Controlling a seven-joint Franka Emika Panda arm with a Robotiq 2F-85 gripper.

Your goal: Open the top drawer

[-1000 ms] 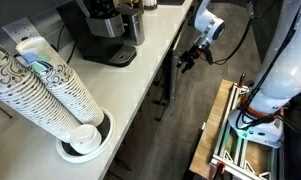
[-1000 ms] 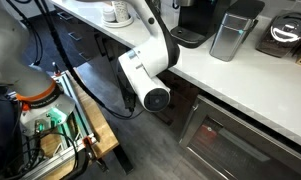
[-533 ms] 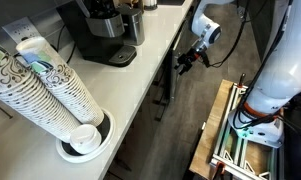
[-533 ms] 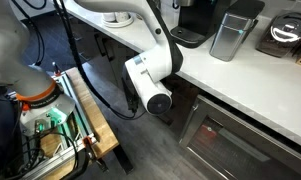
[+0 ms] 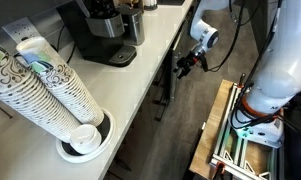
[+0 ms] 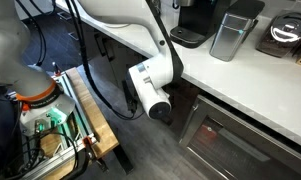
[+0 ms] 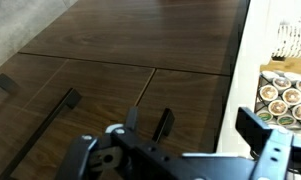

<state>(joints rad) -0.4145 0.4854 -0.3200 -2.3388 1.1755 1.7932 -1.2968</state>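
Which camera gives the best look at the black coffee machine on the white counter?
An exterior view: the black coffee machine shows there from brew head to base, standing on the white counter. In an exterior view from another spot, only its lower part shows, cut off by the frame's top. The wrist view misses it entirely.

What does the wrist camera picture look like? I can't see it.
The robot's open gripper pokes up from the bottom, facing dark brown wooden cabinet fronts with thin dark bar handles. On the right are a white edge and round pods.
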